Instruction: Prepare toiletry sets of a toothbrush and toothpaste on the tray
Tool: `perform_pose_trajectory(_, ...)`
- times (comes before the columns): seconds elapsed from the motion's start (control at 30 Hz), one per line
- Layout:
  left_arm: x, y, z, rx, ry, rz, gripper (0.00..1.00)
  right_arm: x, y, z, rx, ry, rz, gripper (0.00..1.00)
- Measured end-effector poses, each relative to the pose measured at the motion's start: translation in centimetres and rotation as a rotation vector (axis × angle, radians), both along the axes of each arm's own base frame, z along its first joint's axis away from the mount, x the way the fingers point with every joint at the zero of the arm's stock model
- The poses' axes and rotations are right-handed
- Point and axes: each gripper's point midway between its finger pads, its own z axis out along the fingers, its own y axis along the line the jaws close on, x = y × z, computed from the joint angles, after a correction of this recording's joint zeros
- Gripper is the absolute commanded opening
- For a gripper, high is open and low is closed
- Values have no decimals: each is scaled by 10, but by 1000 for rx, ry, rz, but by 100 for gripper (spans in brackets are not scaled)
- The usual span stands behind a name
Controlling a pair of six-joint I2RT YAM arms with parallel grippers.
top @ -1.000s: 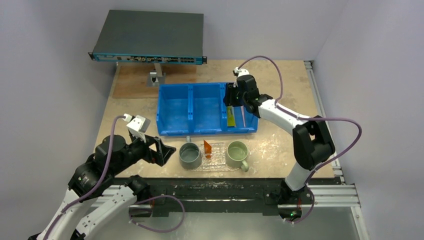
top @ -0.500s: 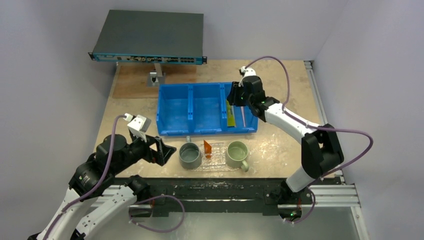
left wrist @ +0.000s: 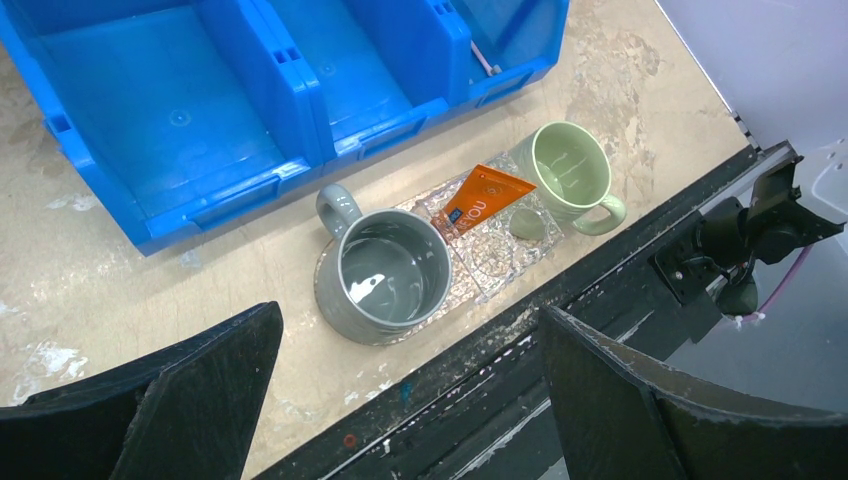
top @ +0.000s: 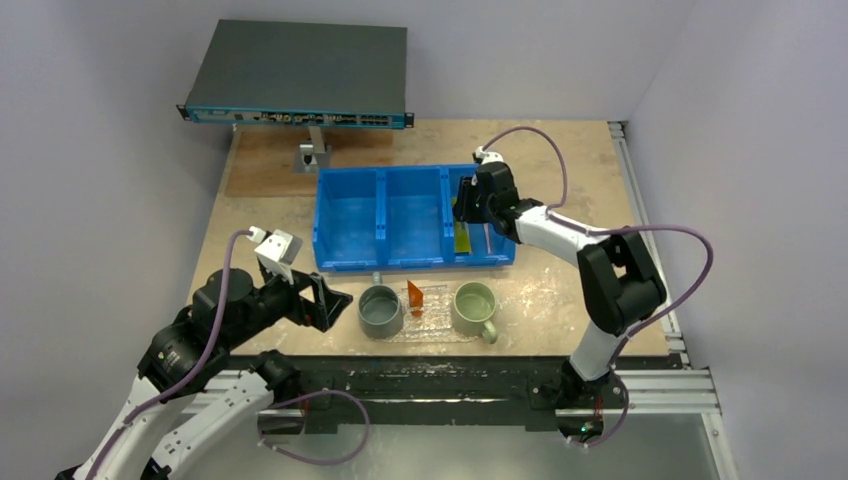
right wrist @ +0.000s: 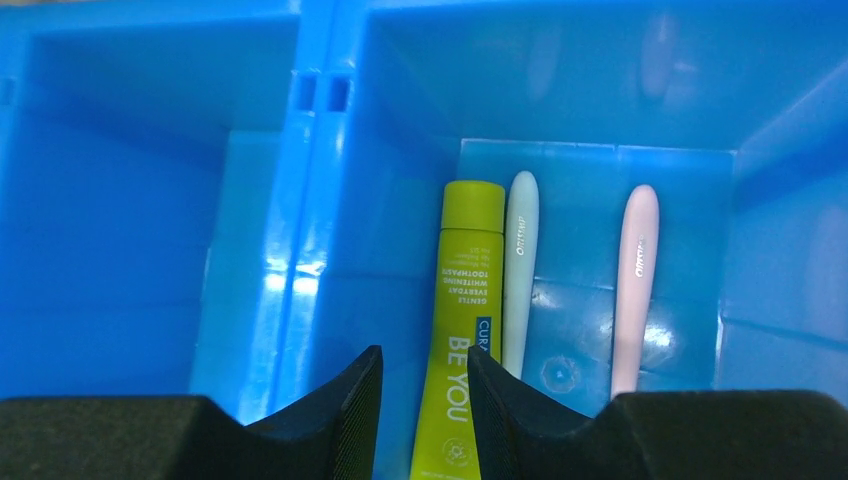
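The green toothpaste tube (right wrist: 462, 320) lies in the right compartment of the blue bin (top: 380, 215). Beside it are a pale toothbrush (right wrist: 519, 270) and a pink toothbrush (right wrist: 634, 290). My right gripper (right wrist: 425, 355) hangs low over that compartment, open by a narrow gap. Its right finger overlaps the tube's edge, and nothing is gripped. The orange toothpaste tube (left wrist: 478, 198) rests on the clear pebbled tray (left wrist: 490, 265), between the two mugs. My left gripper (left wrist: 408, 312) stands wide open and empty near the table's front edge, left of the tray.
A grey mug (left wrist: 385, 275) stands on the tray's left end and a pale-green mug (left wrist: 570, 170) on its right end. The bin's left and middle compartments hold nothing. A network switch (top: 300, 75) sits on a stand at the back. The black rail runs along the near edge.
My right gripper has shifted within the bin's right compartment, and its jaws have narrowed. The left arm, the tray and the mugs have not moved.
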Motion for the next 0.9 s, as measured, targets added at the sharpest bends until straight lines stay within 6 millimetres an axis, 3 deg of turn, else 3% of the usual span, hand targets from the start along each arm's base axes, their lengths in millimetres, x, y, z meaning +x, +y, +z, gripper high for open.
perform_pose_trajectory(0.3,0,0,0,1,-1,2,100,1,1,-43,-39,71,5,43)
perform_pose_trajectory(0.67,1,0,-1,5,4,7,100,8,1,-62,-62,97,4,44)
perform_pose_trajectory(0.73,2,0,-1,5,5,7,100,8,1,-64,-65,100,3,41)
perform_pose_trajectory(0.9,2,0,-1,6,6,7,100,8,1,-71,-76,107,11,19)
